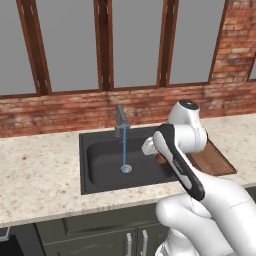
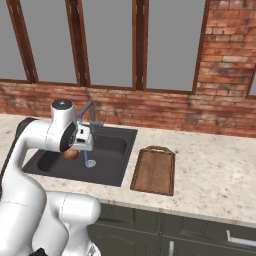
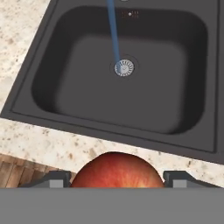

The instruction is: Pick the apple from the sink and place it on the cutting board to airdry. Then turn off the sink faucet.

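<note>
The speckled beige bench carries the dark sink, where water runs from the sink faucet, and the wooden cutting board to its right. The red-orange apple sits clamped between the gripper jaws, raised above the sink.

A red-orange apple with a yellowish flush, beside the dark grey-black sink with its silver drain; a thin blue water stream falls onto the drain; speckled beige counter surrounds the sink, a brown wooden cutting board with darker rim to its right, red-brown brick wall behind, under a grey faucet
</note>
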Available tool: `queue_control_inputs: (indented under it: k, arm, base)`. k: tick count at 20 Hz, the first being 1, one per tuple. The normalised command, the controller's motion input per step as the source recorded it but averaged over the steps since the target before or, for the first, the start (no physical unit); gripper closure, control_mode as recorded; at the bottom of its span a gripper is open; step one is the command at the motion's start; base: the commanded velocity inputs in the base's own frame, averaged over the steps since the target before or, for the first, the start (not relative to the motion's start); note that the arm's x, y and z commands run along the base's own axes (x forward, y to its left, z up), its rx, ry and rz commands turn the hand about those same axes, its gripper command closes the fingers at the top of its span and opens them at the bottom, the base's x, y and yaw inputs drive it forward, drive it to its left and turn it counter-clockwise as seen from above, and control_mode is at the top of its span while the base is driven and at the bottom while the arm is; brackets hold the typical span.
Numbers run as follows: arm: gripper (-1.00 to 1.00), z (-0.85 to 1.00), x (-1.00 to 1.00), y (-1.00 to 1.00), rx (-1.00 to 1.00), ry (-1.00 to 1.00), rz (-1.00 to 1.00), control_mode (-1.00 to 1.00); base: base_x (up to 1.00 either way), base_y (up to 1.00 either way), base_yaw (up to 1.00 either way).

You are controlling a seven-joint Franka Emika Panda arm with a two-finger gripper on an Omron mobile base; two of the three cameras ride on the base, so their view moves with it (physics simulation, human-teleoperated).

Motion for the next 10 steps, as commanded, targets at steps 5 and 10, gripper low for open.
queue_control_inputs:
  k: [5, 10]
  arm:
    - [1.0, 0.29, -0.49, -0.25, 0.0, 0.0, 0.0, -1.0]
    - [1.0, 0.34, -0.37, -0.42, 0.0, 0.02, -0.01, -1.0]
  base:
    - [0.0, 0.0, 0.0]
    - [0.0, 0.0, 0.0]
